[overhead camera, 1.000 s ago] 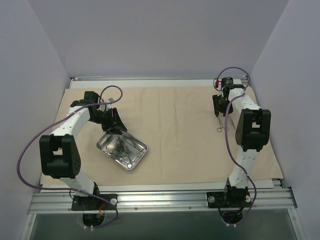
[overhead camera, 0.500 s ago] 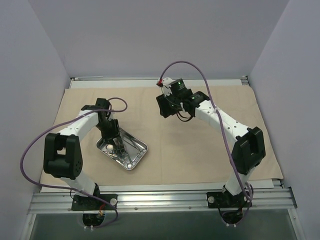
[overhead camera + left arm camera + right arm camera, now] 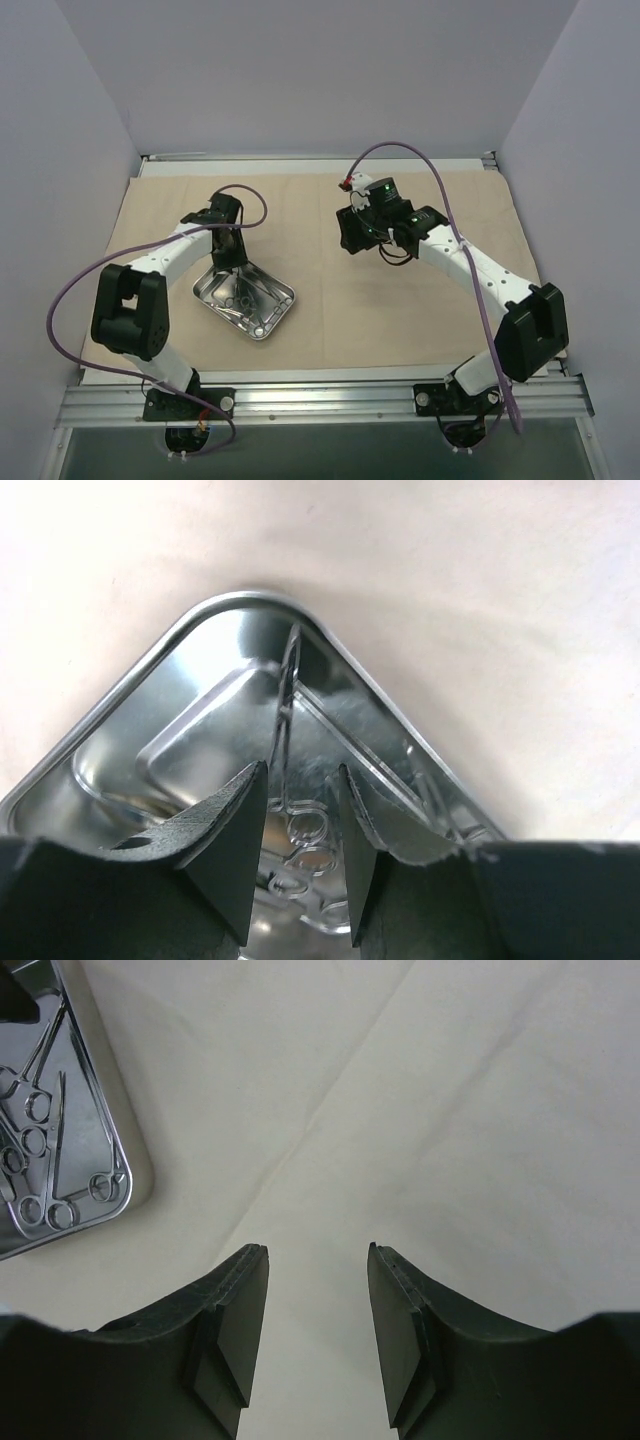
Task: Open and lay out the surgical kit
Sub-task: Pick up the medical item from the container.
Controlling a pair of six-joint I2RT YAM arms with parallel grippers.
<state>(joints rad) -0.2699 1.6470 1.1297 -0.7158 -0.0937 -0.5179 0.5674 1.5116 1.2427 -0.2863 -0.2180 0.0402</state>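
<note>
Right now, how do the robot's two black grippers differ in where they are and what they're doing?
The left gripper is down inside the small shiny steel tray, straddling a slim metal instrument; the right gripper hangs over bare beige cloth, the tray off to its side. The left gripper's gap looks narrower, the right gripper's wider with nothing in it. Both are open, gripping nothing.

Top external view: fixed high behind the arm bases, facing forward and down. It is distant and takes in the whole cloth wrap (image 3: 400, 320), with the steel tray (image 3: 245, 303) left of centre.

Left wrist view: very close over the tray, looking past the left gripper (image 3: 300, 780) into one tray corner.

Right wrist view: close above the cloth beside the tray, facing down past the right gripper (image 3: 318, 1260). The tray's edge enters at upper left.

All three views share the tray.
</note>
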